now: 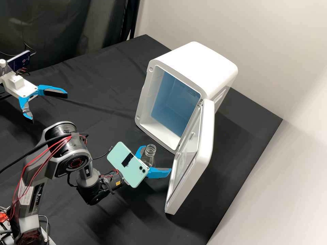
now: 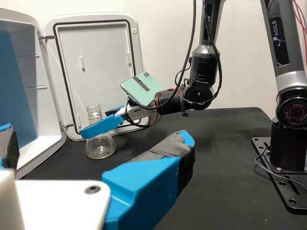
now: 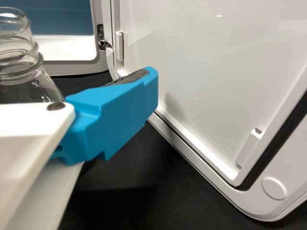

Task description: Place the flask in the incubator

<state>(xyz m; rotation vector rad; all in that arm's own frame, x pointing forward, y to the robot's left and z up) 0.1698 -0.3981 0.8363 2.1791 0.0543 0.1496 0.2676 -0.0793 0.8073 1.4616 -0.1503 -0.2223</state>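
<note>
Flask [image 1: 149,153] of clear glass stands upright on the black cloth bench [image 1: 102,85], just before the open incubator [image 1: 201,64] and beside its swung-out door [image 1: 196,153]. In the high view, the right gripper [image 1: 156,159] has its blue fingers closed on the flask's neck, one on each side. A mint-green phone [image 1: 127,165] sits on that wrist. The left gripper [image 1: 47,105] hangs far off near the bench's other end, its fingers spread and holding nothing. The incubator is a rounded white box with a smooth pale blue lining.

The left wrist view shows the flask [image 2: 100,143] from the side: cone-shaped body, flat base on the cloth, ridged neck. One of the right gripper's fingers [image 2: 103,125] crosses in front of the neck.

The right wrist view brings the flask's threaded neck [image 3: 21,62] close beside a chunky blue finger [image 3: 115,110], with the door's smooth white inner panel [image 3: 216,72] just beyond.
</note>
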